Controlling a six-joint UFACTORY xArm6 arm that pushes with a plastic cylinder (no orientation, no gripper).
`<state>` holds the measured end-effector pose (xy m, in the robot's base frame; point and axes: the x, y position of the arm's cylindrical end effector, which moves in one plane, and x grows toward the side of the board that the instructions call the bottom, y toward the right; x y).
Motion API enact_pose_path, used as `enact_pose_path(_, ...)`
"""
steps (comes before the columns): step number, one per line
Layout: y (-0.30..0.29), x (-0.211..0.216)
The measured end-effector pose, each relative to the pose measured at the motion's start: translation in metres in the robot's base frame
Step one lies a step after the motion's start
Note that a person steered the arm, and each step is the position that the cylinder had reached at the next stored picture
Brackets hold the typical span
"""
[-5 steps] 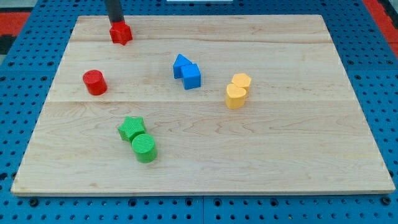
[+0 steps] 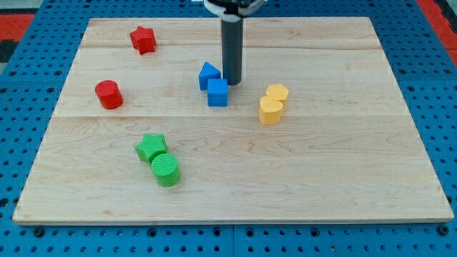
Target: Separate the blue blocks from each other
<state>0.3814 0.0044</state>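
My tip moved from the red star to just beside both blue blocks.

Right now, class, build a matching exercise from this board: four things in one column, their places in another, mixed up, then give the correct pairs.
Things:
1. red star block
2. green cylinder block
3. yellow blocks
4. my tip

Places:
A. right of centre, the two touching
B. just right of the two blue blocks
C. near the view's top left
D. lower left, touching the green star block

Pairs: 1-C, 2-D, 3-A, 4-B
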Motion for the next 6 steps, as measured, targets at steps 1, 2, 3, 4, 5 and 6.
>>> enact_pose_path(1,-0.003,0.033)
enact_pose_path(2,-0.018,0.027)
enact_pose_path(3,-0.018,-0.005)
enact_pose_path(4,-0.042,-0.036)
enact_pose_path(5,-0.077,-0.055)
enact_pose_path(6,-0.11,-0.071)
